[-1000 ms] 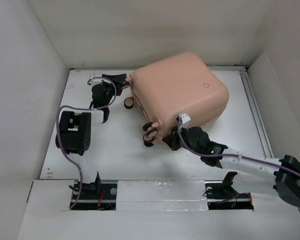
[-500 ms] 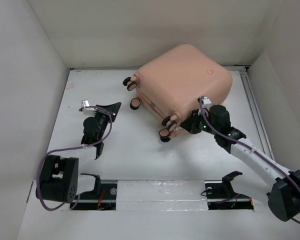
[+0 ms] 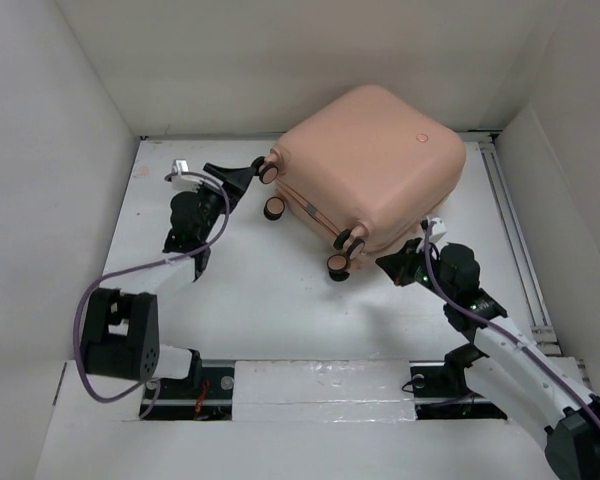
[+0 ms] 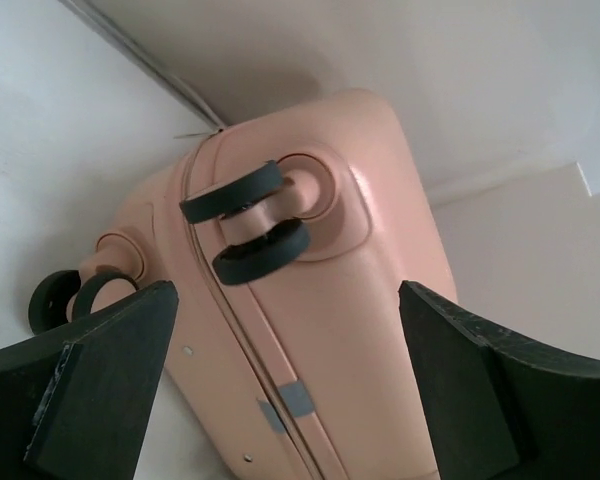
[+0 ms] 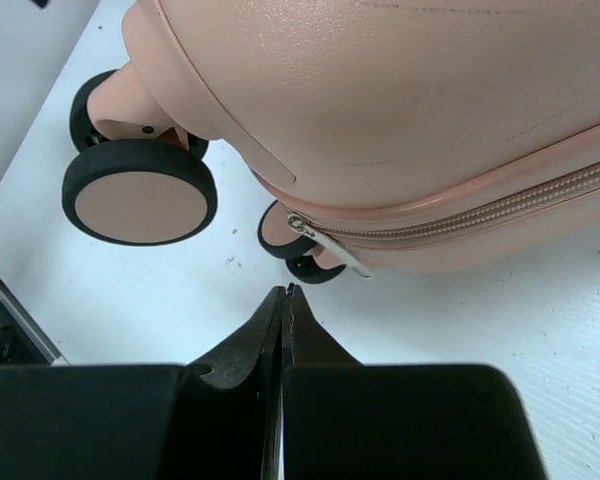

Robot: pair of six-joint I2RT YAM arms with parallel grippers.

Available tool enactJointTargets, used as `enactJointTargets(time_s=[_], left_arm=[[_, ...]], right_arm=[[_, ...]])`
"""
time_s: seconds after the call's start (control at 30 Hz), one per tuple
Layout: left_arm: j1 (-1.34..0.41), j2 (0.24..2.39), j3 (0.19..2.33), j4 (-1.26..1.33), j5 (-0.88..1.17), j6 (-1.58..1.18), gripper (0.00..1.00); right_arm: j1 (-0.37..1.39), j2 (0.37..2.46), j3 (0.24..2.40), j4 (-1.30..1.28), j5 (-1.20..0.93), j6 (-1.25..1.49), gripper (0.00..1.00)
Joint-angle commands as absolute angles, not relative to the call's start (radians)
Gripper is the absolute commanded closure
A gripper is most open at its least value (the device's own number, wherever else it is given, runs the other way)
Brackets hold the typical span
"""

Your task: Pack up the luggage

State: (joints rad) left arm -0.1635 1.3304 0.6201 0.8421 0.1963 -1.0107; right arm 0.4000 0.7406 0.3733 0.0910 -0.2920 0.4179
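The luggage (image 3: 370, 160) blocks the far right corner; open table (image 3: 260, 300) lies nearer.

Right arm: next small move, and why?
Probably open the right pincer and ease forward onto the zipper pull: the luggage is zipped shut, and the pincer sits closed just short of the pull, holding nothing.

Small pale pink hard-shell suitcase (image 3: 370, 165) flat at the far right of the white table (image 3: 270, 300), wheeled end toward the near left. Left black two-finger gripper (image 3: 242, 180) just left of the far wheels (image 3: 268, 171); right gripper (image 3: 398, 268) just before the near corner, right of the near wheels (image 3: 342, 251).
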Motion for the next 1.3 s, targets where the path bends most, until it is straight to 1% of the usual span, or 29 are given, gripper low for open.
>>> enactJointTargets(time_s=[0.0, 0.07, 0.13, 0.3, 0.33, 0.37, 0.4, 0.43, 0.5, 0.6, 0.67, 0.73, 0.77, 0.87, 0.9, 1.0, 1.07, 1.17, 1.2, 1.27], left_arm=[[-0.167, 1.437, 0.692, 0.854, 0.258, -1.046, 0.11], [-0.167, 1.482, 0.725, 0.917, 0.267, -1.090, 0.11], [-0.167, 1.555, 0.793, 0.917, 0.284, -1.132, 0.11], [-0.167, 1.652, 0.879, 0.917, 0.270, -1.198, 0.11], [-0.167, 1.667, 0.890, 0.926, 0.270, -1.209, 0.11], [-0.167, 1.696, 0.900, 0.940, 0.270, -1.219, 0.11], [-0.167, 1.710, 0.900, 0.966, 0.270, -1.239, 0.13], [-0.167, 1.723, 0.929, 0.976, 0.270, -1.249, 0.13], [-0.167, 1.758, 0.939, 0.991, 0.261, -1.262, 0.13], [-0.167, 1.801, 0.966, 0.991, 0.249, -1.291, 0.15], [-0.167, 1.824, 0.991, 1.002, 0.249, -1.319, 0.22], [-0.167, 1.844, 0.991, 1.023, 0.249, -1.328, 0.26], [-0.167, 1.858, 1.000, 1.023, 0.249, -1.342, 0.32], [-0.167, 1.867, 1.014, 1.034, 0.249, -1.351, 0.33], [-0.167, 1.877, 1.026, 1.034, 0.249, -1.351, 0.35], [-0.167, 1.887, 1.049, 1.034, 0.249, -1.351, 0.41], [-0.167, 1.896, 1.058, 1.034, 0.249, -1.351, 0.49], [-0.167, 1.905, 1.068, 1.034, 0.249, -1.351, 0.49], [-0.176, 1.905, 1.068, 1.034, 0.249, -1.351, 0.45], [-0.176, 1.905, 1.077, 1.034, 0.249, -1.351, 0.39]], right_arm=[[0.397, 0.726, 0.385, 0.138, -0.304, 0.407, 1.00], [0.397, 0.735, 0.385, 0.138, -0.313, 0.396, 1.00], [0.397, 0.744, 0.385, 0.138, -0.313, 0.396, 1.00], [0.397, 0.735, 0.385, 0.138, -0.313, 0.396, 1.00], [0.406, 0.735, 0.376, 0.138, -0.313, 0.396, 0.98], [0.407, 0.735, 0.376, 0.138, -0.313, 0.396, 0.93], [0.407, 0.744, 0.376, 0.149, -0.313, 0.396, 0.84], [0.407, 0.756, 0.376, 0.166, -0.328, 0.385, 0.80], [0.419, 0.770, 0.376, 0.179, -0.341, 0.385, 0.76], [0.440, 0.796, 0.376, 0.192, -0.341, 0.385, 0.73], [0.449, 0.796, 0.376, 0.201, -0.330, 0.385, 0.73], [0.462, 0.796, 0.376, 0.201, -0.305, 0.385, 0.72], [0.462, 0.796, 0.376, 0.210, -0.305, 0.394, 0.69], [0.471, 0.796, 0.376, 0.235, -0.295, 0.394, 0.60], [0.480, 0.805, 0.364, 0.256, -0.282, 0.394, 0.58], [0.480, 0.837, 0.353, 0.299, -0.270, 0.394, 0.57], [0.480, 0.879, 0.353, 0.319, -0.246, 0.394, 0.55], [0.489, 0.900, 0.362, 0.342, -0.195, 0.417, 0.55], [0.489, 0.900, 0.351, 0.362, -0.174, 0.428, 0.55], [0.489, 0.900, 0.351, 0.393, -0.123, 0.456, 0.54]])
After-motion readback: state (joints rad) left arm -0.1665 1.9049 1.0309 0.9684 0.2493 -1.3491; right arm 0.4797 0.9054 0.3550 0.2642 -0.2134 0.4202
